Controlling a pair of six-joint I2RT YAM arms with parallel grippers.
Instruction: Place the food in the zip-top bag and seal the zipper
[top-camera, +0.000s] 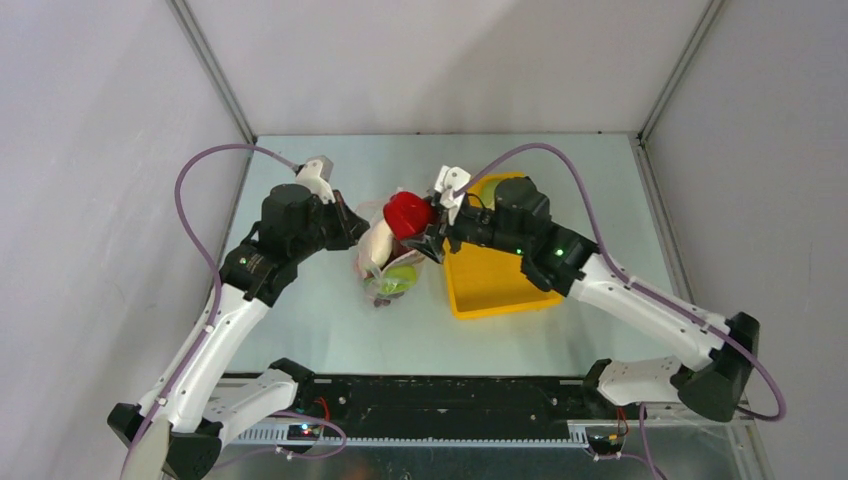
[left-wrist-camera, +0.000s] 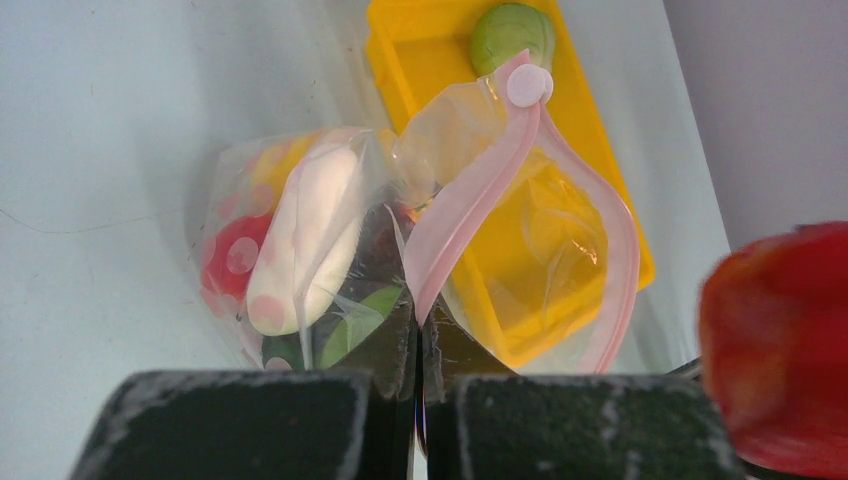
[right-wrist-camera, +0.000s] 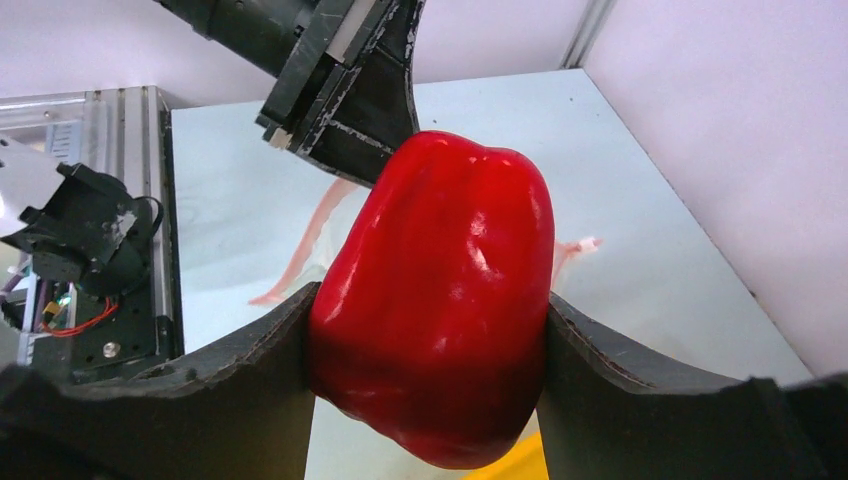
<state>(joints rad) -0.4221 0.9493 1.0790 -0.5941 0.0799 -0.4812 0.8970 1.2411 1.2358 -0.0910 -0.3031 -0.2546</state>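
1. Pinching the red pepper (right-wrist-camera: 445, 230), the right gripper (right-wrist-camera: 430, 305) hovers near the zip-top bag (left-wrist-camera: 300, 235);
2. the left gripper (left-wrist-camera: 420, 395) nips the bag's zipper (left-wrist-camera: 470, 200);
3. steer the pepper squarely between the pink strips.

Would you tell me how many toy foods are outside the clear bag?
2: the red pepper in the right gripper, the green cabbage in the yellow tray; others may be hidden.

**Legible markings: none found**

No text, label, brand, number or sign can be read in any of the three views. The zip-top bag (left-wrist-camera: 240, 255) carries only plain pink dots. The circuit board (top-camera: 303, 431) at the arm base shows too small to read.
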